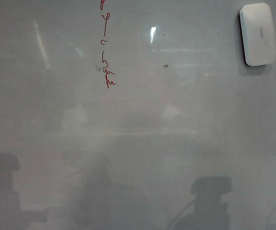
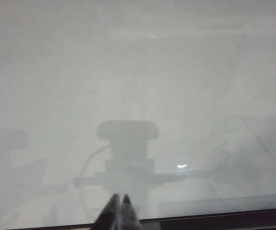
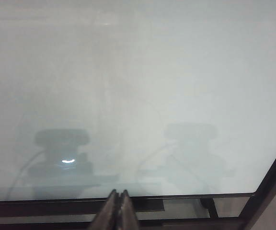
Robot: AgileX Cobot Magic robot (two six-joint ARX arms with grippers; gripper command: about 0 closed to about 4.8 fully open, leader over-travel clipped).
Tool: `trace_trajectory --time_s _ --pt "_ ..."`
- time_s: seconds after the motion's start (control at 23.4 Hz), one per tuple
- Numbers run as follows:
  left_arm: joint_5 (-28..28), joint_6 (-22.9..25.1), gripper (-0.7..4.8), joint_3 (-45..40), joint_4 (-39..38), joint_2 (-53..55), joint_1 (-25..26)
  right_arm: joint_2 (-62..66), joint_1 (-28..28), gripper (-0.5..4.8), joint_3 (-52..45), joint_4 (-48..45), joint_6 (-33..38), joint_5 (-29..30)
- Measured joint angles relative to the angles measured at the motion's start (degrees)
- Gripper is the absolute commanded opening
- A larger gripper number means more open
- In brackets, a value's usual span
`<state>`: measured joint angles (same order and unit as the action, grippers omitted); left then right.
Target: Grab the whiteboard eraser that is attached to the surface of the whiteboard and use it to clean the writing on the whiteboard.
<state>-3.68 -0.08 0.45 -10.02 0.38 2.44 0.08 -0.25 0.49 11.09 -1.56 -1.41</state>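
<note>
The white whiteboard eraser (image 1: 258,33) sticks to the whiteboard (image 1: 176,120) at the upper right of the exterior view. A thin column of red writing (image 1: 107,52) runs down the board at upper centre-left. Neither arm shows in the exterior view, only faint reflections low on the board. My left gripper (image 2: 119,197) is shut with nothing between its fingers, near the board's dark lower frame. My right gripper (image 3: 119,193) is also shut and empty, over the lower frame. Eraser and writing are out of both wrist views.
The board's dark frame (image 2: 224,218) runs along its lower edge, and its corner (image 3: 267,187) shows in the right wrist view. Tiny dark specks (image 1: 166,65) dot the board. Bright light reflections (image 1: 153,33) sit on the glossy surface.
</note>
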Motion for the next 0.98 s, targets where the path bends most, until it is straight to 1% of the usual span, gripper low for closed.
trace_trajectory --time_s 0.56,0.64,0.68,0.73,0.77,0.81,0.85,0.94,0.98 --pt "-0.04 -0.17 -0.02 0.0 0.0 0.0 0.0 0.0 0.02 -0.01 0.0 0.0 0.0 0.0" --pt "-1.55 -1.11 -0.02 0.61 -0.72 0.0 0.0 0.0 0.02 -0.01 0.0 0.0 0.04 -0.02" --pt "-4.9 -1.57 -0.02 2.78 -1.84 0.04 0.0 0.0 0.02 -0.01 0.0 -0.02 0.9 0.0" --pt "-6.91 -1.73 -0.02 4.44 -1.81 0.07 0.0 0.0 0.04 -0.01 0.0 -0.07 2.05 0.07" --pt "-12.13 -1.97 -0.02 9.66 0.07 0.04 0.0 0.0 0.07 -0.01 0.09 -1.11 7.23 0.83" --pt "-14.14 -1.97 -0.02 12.87 1.05 0.04 0.0 0.0 0.07 -0.01 0.33 -1.55 9.53 1.53" --pt "-16.0 -2.03 -0.02 18.1 2.16 -0.04 0.0 0.04 0.09 -0.01 2.58 -1.29 13.86 3.56" --pt "-16.46 -2.14 -0.02 24.68 -0.09 0.0 0.0 0.02 0.09 -0.01 6.56 -2.6 15.89 5.79" --pt "-16.13 -2.16 -0.02 28.44 -2.43 -0.02 0.0 0.0 0.11 -0.01 8.46 -3.8 16.24 6.62"
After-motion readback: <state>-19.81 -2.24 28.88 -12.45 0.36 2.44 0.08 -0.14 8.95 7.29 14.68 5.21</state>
